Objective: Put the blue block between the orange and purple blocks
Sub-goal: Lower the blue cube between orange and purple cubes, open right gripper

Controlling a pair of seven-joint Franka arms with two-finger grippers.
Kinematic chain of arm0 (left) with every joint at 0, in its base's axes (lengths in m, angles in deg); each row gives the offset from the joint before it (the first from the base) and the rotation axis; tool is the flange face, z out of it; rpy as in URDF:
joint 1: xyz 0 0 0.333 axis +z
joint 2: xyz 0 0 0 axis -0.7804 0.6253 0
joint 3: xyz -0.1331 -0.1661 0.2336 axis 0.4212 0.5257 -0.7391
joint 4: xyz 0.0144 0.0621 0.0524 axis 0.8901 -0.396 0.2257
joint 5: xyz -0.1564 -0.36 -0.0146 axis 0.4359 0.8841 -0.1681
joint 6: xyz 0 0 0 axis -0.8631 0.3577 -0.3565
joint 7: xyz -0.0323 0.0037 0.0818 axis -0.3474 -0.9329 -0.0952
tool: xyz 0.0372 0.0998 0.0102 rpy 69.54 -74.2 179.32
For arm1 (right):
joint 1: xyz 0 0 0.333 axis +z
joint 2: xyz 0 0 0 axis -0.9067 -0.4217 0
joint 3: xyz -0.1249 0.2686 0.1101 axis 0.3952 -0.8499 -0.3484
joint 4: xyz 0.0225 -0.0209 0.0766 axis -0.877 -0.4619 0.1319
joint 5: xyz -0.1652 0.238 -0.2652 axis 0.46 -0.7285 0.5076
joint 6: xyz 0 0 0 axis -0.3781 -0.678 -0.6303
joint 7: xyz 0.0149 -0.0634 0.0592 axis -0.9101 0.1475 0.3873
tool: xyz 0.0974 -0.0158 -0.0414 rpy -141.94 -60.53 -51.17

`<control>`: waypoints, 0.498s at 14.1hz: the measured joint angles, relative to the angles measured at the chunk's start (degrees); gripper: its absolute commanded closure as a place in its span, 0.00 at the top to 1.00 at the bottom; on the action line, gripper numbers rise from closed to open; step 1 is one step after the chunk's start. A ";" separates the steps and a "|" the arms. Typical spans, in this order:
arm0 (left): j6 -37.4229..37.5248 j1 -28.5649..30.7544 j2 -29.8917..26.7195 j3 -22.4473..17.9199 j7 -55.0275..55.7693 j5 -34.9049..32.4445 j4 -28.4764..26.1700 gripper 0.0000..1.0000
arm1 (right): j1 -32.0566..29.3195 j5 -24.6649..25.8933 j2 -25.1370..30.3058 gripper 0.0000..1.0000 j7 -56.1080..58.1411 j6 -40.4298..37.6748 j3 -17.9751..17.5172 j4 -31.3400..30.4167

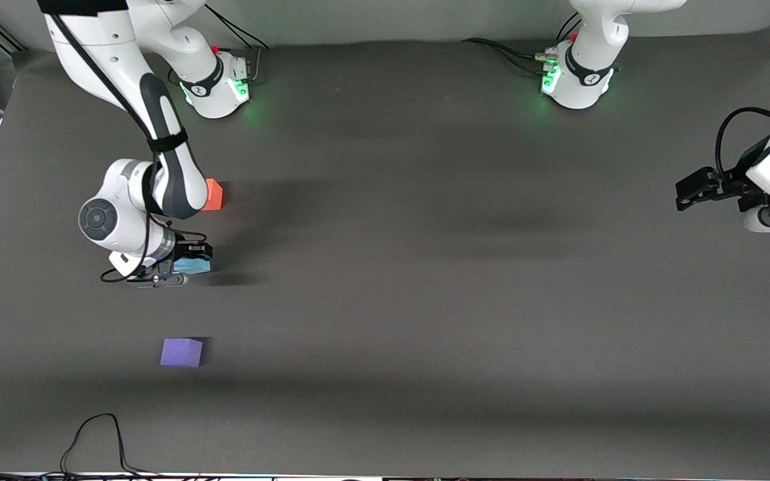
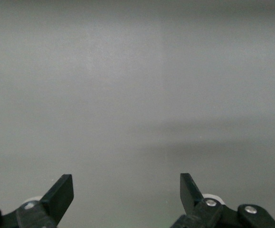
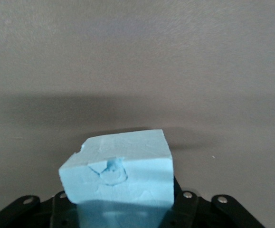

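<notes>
My right gripper [image 1: 186,264] is shut on the light blue block [image 1: 192,266], low over the table between the orange block [image 1: 213,194] and the purple block [image 1: 181,352]. In the right wrist view the blue block [image 3: 120,166] fills the space between the jaws, tilted, with a dent in its face; the fingertips are hidden by it. The right arm's forearm covers part of the orange block. The purple block lies nearer to the front camera than the blue one. My left gripper [image 1: 687,192] waits open and empty at the left arm's end of the table; it also shows in the left wrist view [image 2: 127,184].
The right arm's base [image 1: 221,83] and the left arm's base [image 1: 575,80] stand along the table's edge farthest from the front camera. A black cable [image 1: 91,434] loops at the edge nearest to that camera.
</notes>
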 measured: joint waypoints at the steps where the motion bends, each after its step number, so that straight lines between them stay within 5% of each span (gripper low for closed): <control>1: -0.01 0.00 0.00 0.00 0.00 0.00 0.00 1.00 | -0.04 -2.35 -0.85 0.56 2.19 0.07 0.03 0.00; 5: -0.06 0.00 0.00 0.00 0.00 0.01 0.00 1.00 | -0.09 -8.73 -3.30 0.65 7.48 0.50 0.20 0.02; 7: -0.23 0.00 0.00 0.00 0.00 0.01 0.00 1.00 | -0.07 -8.88 -3.30 1.00 7.52 0.54 0.23 0.04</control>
